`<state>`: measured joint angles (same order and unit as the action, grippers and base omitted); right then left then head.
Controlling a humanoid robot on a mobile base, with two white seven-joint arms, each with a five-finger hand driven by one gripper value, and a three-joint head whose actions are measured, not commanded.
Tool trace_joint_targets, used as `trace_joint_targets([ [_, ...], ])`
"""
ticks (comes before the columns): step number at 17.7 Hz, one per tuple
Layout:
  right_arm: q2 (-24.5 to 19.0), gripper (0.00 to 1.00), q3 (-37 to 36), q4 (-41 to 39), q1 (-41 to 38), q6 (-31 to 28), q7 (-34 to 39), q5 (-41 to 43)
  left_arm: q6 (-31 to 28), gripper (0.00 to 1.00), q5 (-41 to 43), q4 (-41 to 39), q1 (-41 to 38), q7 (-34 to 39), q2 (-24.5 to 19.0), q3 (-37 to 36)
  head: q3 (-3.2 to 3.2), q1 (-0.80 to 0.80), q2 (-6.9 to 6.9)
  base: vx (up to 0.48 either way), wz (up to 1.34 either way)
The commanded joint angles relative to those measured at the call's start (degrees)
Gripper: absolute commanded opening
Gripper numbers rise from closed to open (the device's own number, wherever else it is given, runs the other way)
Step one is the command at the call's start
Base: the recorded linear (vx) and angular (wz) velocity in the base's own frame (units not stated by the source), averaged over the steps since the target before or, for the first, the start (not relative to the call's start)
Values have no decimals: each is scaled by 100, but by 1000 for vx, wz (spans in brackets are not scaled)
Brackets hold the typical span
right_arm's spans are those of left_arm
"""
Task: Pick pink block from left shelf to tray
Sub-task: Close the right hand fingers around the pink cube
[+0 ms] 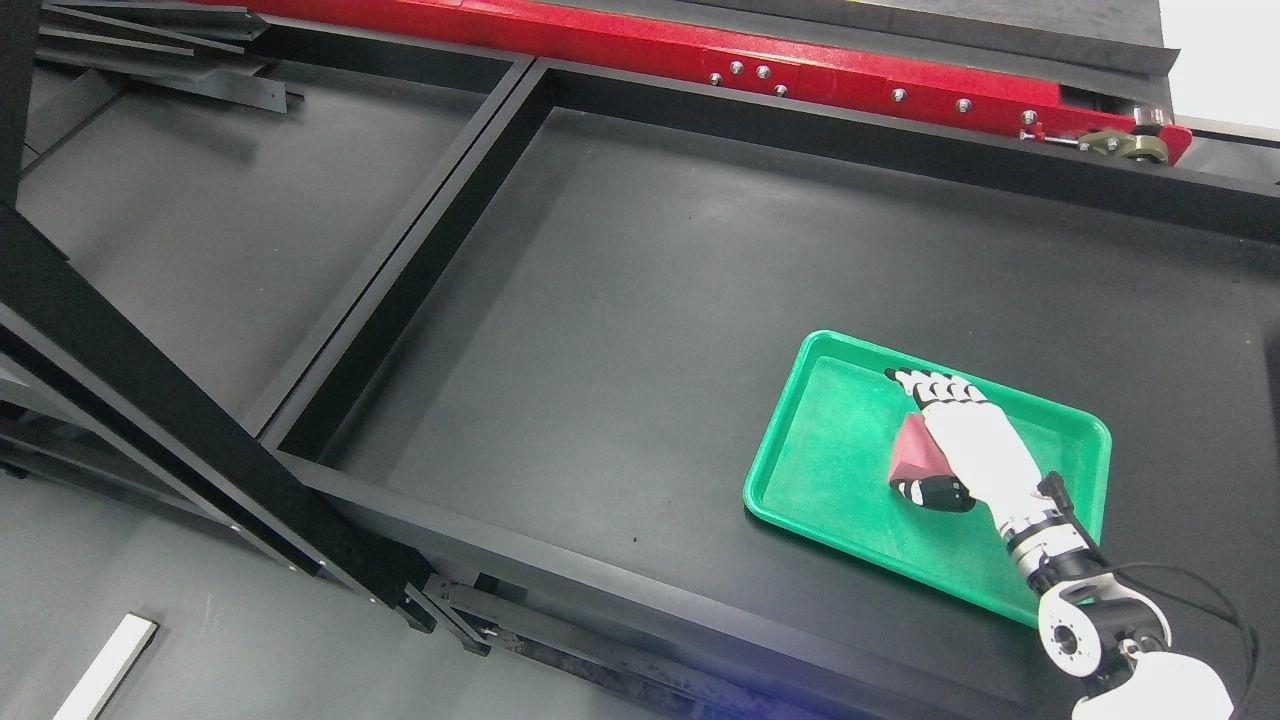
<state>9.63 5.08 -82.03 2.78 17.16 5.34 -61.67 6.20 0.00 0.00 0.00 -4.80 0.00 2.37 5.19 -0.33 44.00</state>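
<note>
A green tray (830, 470) lies on the black shelf surface at the right. My right hand (902, 434) reaches in from the lower right and hovers over the tray's middle. Its fingers (925, 384) and thumb (935, 493) are open around the pink block (912, 456), which shows as a dark pink wedge under the palm. Most of the block is hidden by the hand. Whether the block touches the tray floor cannot be told. The left arm is out of view.
A black frame bar (420, 250) divides the shelf into a left bay and a right bay. A red beam (800, 70) runs along the back. A black diagonal strut (170, 410) crosses the lower left, with a white strip (105, 670) on the floor.
</note>
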Motion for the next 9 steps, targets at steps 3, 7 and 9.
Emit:
trace_joint_targets([
  [3,30,97,28,767,197,24,3,6,4,100,9,-100,132,-3,-100,0,0,0,0,0,0],
  [7,30,81,-16,907,232,-54,-6,6,4,100,9,-100,132,-3,-100,0,0,0,0,0,0],
  [9,39,73,19,978,241,-239,-6,6,4,100,9,-100,132,-3,-100,0,0,0,0,0,0],
])
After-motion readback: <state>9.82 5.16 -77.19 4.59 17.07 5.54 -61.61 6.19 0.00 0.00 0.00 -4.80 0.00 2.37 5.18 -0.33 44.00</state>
